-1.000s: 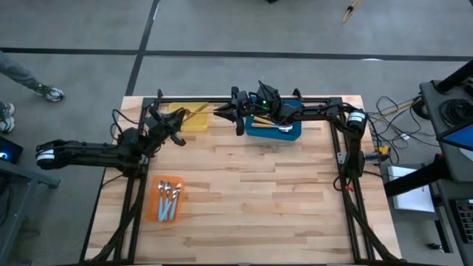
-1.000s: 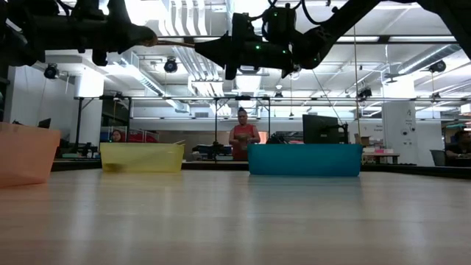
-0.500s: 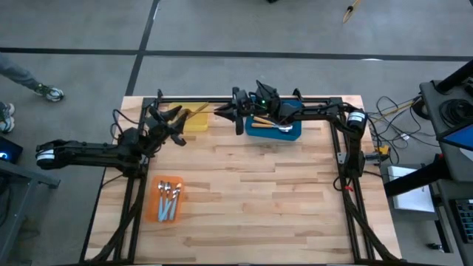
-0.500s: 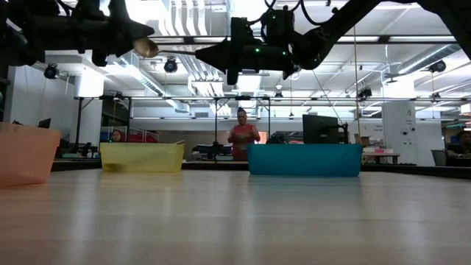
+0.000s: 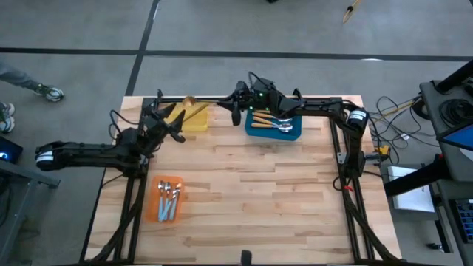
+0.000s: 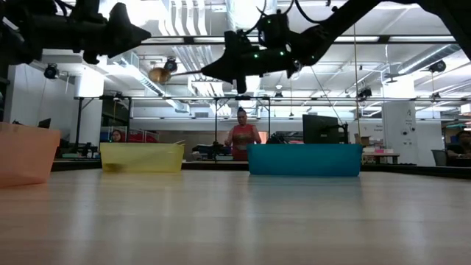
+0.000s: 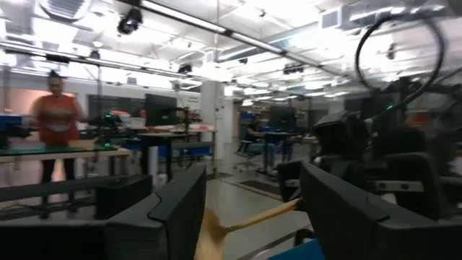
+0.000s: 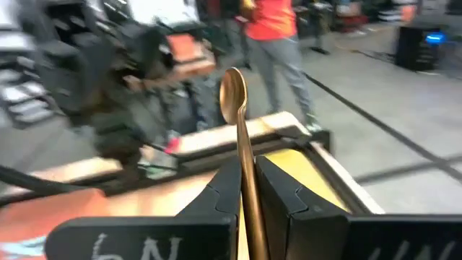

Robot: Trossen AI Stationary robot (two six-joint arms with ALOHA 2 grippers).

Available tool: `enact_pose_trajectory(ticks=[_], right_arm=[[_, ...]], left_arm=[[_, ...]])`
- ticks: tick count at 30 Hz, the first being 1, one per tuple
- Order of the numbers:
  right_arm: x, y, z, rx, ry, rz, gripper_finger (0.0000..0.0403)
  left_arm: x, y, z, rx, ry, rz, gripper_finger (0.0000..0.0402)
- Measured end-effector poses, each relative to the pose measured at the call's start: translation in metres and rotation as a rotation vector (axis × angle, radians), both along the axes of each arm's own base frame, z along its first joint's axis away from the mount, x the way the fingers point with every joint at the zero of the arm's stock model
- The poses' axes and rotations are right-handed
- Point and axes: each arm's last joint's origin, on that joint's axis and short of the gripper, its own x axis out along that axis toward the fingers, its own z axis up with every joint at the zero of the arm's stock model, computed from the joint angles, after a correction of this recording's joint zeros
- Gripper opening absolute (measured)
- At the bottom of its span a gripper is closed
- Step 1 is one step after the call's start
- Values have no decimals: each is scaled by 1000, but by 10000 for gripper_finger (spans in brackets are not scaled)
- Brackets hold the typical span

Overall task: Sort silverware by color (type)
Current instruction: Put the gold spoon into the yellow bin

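My right gripper (image 8: 244, 189) pinching a gold spoon (image 8: 238, 119) above the yellow tray (image 5: 194, 118), my left gripper (image 5: 171, 120) spread beside it.

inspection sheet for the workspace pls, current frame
Surface: wooden table, middle bare.
Job's things: gold spoon held over yellow tray; orange-handled spoons in blue tray; blue-handled spoons in orange tray.
Clutter: nothing seen.
Grippers: right gripper shut on gold spoon; left gripper open, beside yellow tray.
Cables: loose bundle off the table's right edge.
Surroundings: person in orange top beyond table; another's shoe on floor.
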Motion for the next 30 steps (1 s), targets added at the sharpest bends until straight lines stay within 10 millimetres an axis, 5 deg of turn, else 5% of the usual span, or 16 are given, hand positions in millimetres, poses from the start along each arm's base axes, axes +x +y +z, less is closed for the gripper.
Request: enact_pose_trajectory(ticks=[10, 30], right_arm=[[19, -18, 19, -31, 214, -160, 14], [88, -59, -14, 218, 504, -103, 14]], left_arm=[[-8, 1, 4, 25, 32, 135, 206], [-29, -3, 25, 218, 5, 264, 205]])
